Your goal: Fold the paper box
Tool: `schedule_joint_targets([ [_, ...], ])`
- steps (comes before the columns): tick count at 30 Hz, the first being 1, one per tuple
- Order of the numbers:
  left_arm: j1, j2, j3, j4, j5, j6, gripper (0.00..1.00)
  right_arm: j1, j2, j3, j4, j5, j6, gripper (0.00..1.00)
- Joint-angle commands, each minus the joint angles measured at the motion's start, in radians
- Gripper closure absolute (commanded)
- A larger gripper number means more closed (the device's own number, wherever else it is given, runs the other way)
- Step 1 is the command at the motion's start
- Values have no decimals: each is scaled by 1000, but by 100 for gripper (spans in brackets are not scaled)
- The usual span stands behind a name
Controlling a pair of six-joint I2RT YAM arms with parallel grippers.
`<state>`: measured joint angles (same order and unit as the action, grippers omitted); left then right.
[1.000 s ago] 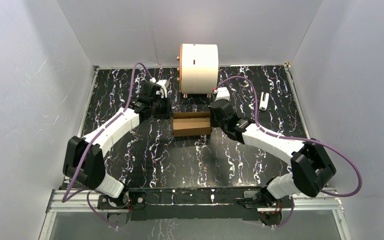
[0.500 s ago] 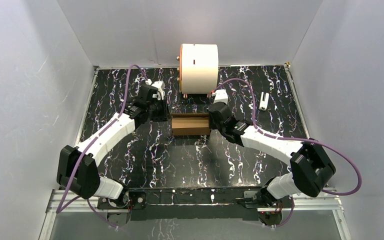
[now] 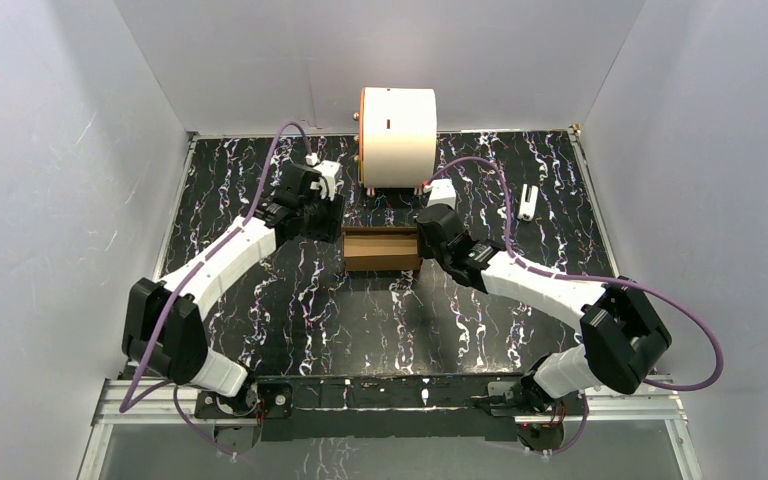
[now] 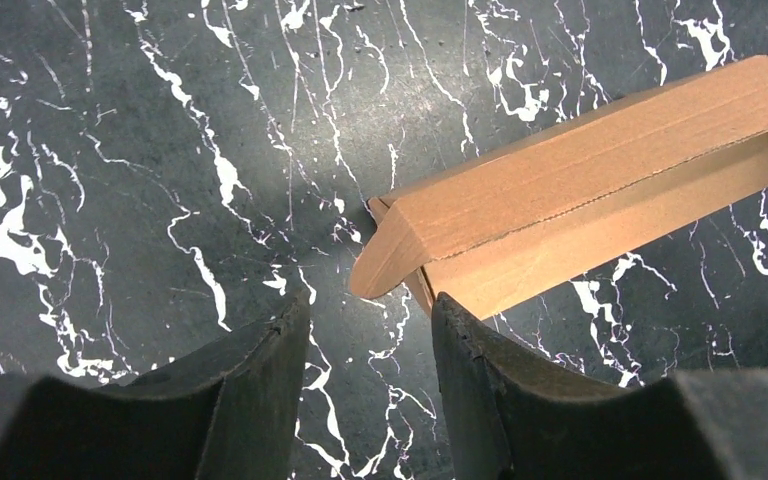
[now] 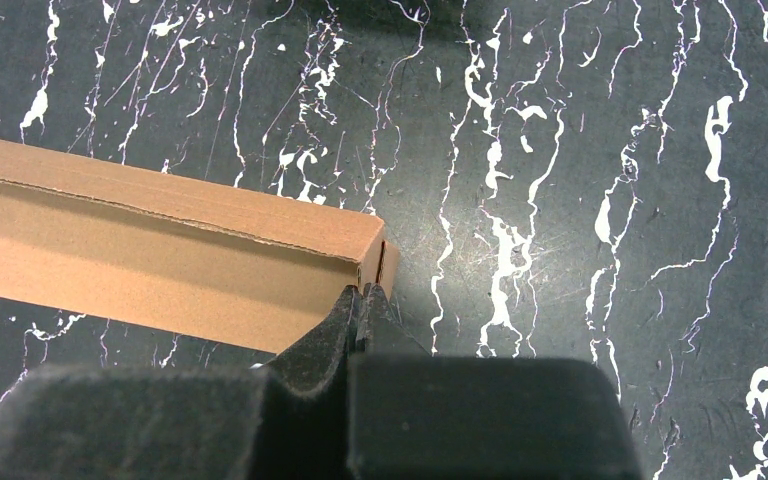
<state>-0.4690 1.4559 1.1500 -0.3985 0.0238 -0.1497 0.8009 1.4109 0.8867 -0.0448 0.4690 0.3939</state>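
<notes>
Brown cardboard box (image 3: 383, 249) lies long axis left-to-right, parallel to the desk's (image 3: 220, 200) far edge.
Left fingers (image 4: 260, 370) apart, its end flap (image 4: 375, 265) just ahead of the gap; right fingers (image 5: 345, 330) together, tips touching the other end.

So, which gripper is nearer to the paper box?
Right. The right gripper, shut, has its tips against the paper box's right end. The left gripper, open, sits just short of the left end flap, apparently not touching.

White arms (image 3: 225, 262), black joints (image 3: 165, 330), purple cables (image 3: 480, 158), black fingers (image 4: 260, 390)
</notes>
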Motion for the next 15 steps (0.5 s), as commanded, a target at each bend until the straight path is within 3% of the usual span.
schedule_joint_targets([
  [1, -4, 32, 55, -28, 60, 60, 55, 12, 14, 6, -39, -24, 11, 100],
  [8, -4, 84, 89, -44, 62, 65, 69, 12, 16, 9, -37, -20, 11, 100],
  [13, -3, 95, 122, -58, 106, 26, 99, 12, 21, 11, -37, -23, 16, 100],
  [15, -3, 94, 136, -66, 122, 2, 100, 12, 23, 11, -38, -23, 17, 100],
])
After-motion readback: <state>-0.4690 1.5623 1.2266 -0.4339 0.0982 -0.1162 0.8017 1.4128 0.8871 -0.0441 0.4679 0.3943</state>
